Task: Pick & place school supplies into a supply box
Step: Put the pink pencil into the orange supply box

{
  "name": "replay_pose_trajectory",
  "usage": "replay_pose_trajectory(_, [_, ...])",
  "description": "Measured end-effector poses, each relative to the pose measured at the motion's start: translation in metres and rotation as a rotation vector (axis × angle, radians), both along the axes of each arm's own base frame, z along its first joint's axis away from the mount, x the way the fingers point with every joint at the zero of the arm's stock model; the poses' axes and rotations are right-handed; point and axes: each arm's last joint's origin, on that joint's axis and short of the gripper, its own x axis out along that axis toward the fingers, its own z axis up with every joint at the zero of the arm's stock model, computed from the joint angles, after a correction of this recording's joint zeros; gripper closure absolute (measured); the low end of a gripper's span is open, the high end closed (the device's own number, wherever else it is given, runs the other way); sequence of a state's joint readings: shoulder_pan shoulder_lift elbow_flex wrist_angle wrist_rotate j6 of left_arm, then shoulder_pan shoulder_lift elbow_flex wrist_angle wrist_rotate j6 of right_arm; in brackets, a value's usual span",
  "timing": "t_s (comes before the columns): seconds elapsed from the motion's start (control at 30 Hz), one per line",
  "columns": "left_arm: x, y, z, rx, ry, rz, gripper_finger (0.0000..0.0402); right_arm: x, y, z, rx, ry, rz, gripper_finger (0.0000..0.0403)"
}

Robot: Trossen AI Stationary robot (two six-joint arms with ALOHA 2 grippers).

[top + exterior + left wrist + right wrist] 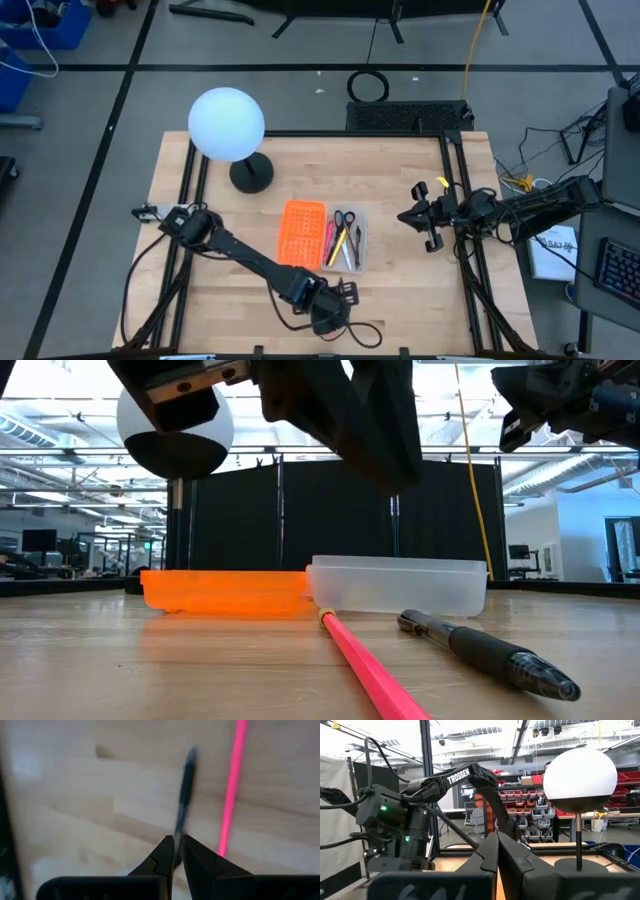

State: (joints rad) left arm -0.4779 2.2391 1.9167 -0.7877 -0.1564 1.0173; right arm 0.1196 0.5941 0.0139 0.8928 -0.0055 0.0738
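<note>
Two pens lie loose on the table near the front edge, short of the supply box [323, 234].

The left gripper [177, 851] hangs low over them, fingers slightly open above the near end of the black pen [184, 795]; its long axis runs straight out from the fingertips, the pink pen [231, 785] just beside it, nearly parallel. In the low view both point back toward the box's clear half. The right gripper [432, 222], pressed together and empty, waits well off at the table's right side.

In the left wrist view the black pen [184, 800] is blurred, its lower end hidden behind the left claw's [178, 851] fingers. The pink pencil [231, 790] is cut off by the picture's edge.
</note>
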Motion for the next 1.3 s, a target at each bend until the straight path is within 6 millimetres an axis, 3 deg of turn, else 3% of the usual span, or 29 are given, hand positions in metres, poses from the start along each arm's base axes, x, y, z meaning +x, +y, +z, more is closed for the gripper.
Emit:
replay_pose_trajectory(0.2, [-0.002,0.009,-0.008,-0.027,0.073,0.010,0.0355,0.000,0.000,-0.001,-0.002,0.015,0.000,0.0403])
replay_pose_trajectory(0.33, [-0.016,0.019,-0.032,0.084,0.188,0.052,0.0355,0.000,0.000,-0.001,-0.021,0.012,-0.012,0.0403])
replay_pose_trajectory(0.53, [-0.023,0.030,-0.055,0.336,0.127,0.113,0.0355,0.001,-0.001,-0.001,-0.022,0.014,-0.050,0.0403])
replay_pose_trajectory(0.8, [-0.032,0.020,-0.058,0.261,0.190,0.091,0.0350,0.002,-0.002,-0.005,-0.021,0.052,-0.068,0.0403])
replay_pose_trajectory(0.9, [-0.033,0.017,-0.058,0.246,0.194,0.088,0.0325,0.002,-0.002,-0.007,-0.023,0.078,-0.067,0.0403])
replay_pose_trajectory(1.17, [-0.034,0.010,-0.057,0.297,0.164,-0.004,0.0212,0.002,-0.002,-0.008,0.022,0.090,-0.055,0.0403])
replay_pose_trajectory(1.3, [-0.035,0.006,-0.057,0.299,0.154,-0.046,0.0188,0.002,-0.001,-0.008,0.022,0.091,-0.050,0.0403])
